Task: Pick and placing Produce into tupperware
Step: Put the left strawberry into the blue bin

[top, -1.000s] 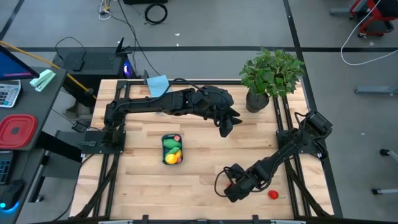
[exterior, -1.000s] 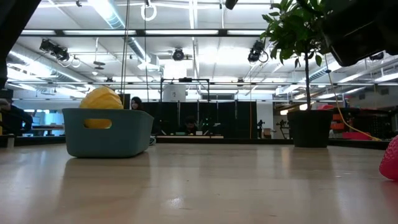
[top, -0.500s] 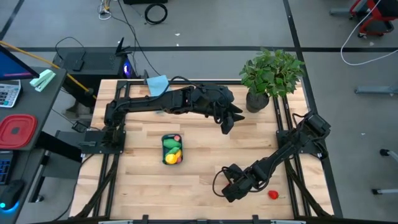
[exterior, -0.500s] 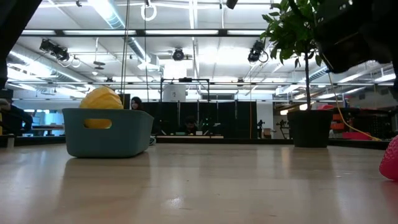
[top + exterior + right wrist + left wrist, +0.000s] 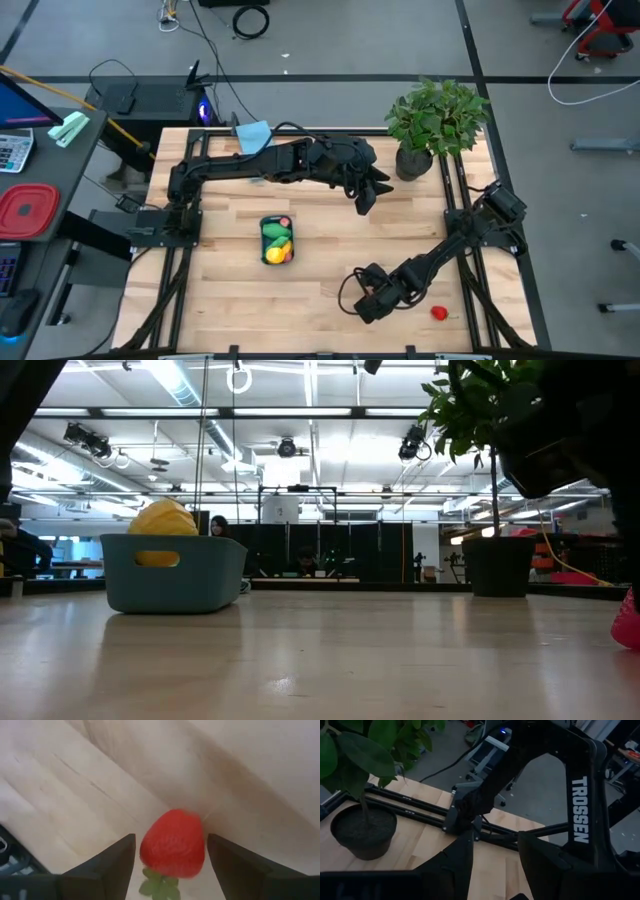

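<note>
The teal tupperware [image 5: 277,240] [image 5: 172,575] stands left of the table's middle and holds green, yellow and red produce [image 5: 277,243]; a yellow piece [image 5: 162,518] tops its rim. My right gripper [image 5: 370,302] [image 5: 171,865] is open, low over the near right area. Its fingers stand either side of a red strawberry [image 5: 172,842] [image 5: 632,622] lying on the wood, with thin gaps showing. The gripper hides this strawberry in the high view. Another red strawberry [image 5: 438,313] lies to its right. My left gripper [image 5: 366,200] [image 5: 495,870] hangs open beside the plant.
A potted plant [image 5: 435,125] [image 5: 497,565] stands at the far right corner, close to my left gripper. A light blue cloth [image 5: 253,133] lies at the far edge. A red container [image 5: 28,210] sits off the table on the left. Bare wood lies between tub and right gripper.
My right gripper has crept toward the table's left edge and come lower, its dark mass dropping further into the low view above the strawberry. My left gripper has shifted slightly toward the far edge, then held still.
</note>
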{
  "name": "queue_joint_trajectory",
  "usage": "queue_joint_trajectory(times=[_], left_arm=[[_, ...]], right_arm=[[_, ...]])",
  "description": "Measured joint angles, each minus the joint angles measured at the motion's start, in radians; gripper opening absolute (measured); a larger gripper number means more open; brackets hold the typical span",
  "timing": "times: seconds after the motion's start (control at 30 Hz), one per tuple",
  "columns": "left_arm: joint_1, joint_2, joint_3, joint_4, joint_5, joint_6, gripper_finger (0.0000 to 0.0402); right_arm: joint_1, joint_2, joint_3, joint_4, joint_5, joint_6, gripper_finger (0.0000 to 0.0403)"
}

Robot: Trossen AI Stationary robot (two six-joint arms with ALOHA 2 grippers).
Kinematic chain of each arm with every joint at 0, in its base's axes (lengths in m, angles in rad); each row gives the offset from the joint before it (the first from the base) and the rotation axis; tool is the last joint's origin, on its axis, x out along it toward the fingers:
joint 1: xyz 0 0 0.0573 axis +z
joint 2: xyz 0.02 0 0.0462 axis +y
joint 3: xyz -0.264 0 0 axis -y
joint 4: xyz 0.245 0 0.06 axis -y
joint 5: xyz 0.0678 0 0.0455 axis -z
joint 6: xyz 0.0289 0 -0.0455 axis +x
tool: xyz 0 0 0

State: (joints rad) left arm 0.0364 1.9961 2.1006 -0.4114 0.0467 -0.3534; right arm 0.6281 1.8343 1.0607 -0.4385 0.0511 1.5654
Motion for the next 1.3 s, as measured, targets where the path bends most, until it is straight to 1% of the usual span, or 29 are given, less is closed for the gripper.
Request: queue_joint_trajectory(times=[0.3, 0.43, 0.6, 0.67, 0.77, 0.87, 0.97, 1.03, 1.13, 1.23, 1.3], left_arm=[[0.005, 0.0, 0.0, 0.0, 0.0, 0.017, 0.0162], [0.013, 0.0, 0.0, 0.0, -0.001, 0.076, 0.0162], [0.013, 0.0, 0.0, -0.007, -0.001, 0.096, 0.0162], [0.013, 0.0, 0.0, -0.007, -0.001, 0.125, 0.0162], [0.017, 0.0, 0.0, -0.03, 0.001, 0.163, 0.0162], [0.024, 0.0, 0.0, -0.099, -0.001, 0.157, 0.0162], [0.037, 0.0, 0.0, -0.16, 0.0, 0.181, 0.0162], [0.05, -0.002, 0.0, -0.226, 0.001, 0.203, 0.0161], [0.067, -0.019, 0.0, -0.398, 0.002, 0.21, 0.0155], [0.083, -0.06, 0.001, -0.67, 0.002, 0.249, 0.0146], [0.088, -0.085, 0.001, -0.897, 0.002, 0.272, 0.0139]], right_arm=[[-0.01, 0.001, 0.0, 0.0, -0.02, -0.029, 0.025], [-0.011, 0.001, 0.0, 0.002, -0.03, -0.03, 0.0231], [-0.011, 0.001, 0.0, 0.005, -0.03, -0.033, 0.0201], [-0.011, 0.001, 0.0, 0.006, -0.03, -0.04, 0.0195], [-0.011, 0.001, 0.0, 0.009, -0.03, -0.046, 0.0195], [-0.011, 0.0, 0.003, 0.017, -0.03, -0.071, 0.0204], [-0.014, -0.002, 0.031, 0.019, -0.027, -0.102, 0.0207], [-0.017, -0.003, 0.062, 0.019, -0.023, -0.133, 0.0206], [-0.018, -0.004, 0.108, 0.019, -0.006, -0.183, 0.0201], [-0.02, -0.004, 0.161, 0.013, 0.024, -0.246, 0.0201], [-0.03, -0.004, 0.19, 0.016, 0.037, -0.29, 0.0202]])
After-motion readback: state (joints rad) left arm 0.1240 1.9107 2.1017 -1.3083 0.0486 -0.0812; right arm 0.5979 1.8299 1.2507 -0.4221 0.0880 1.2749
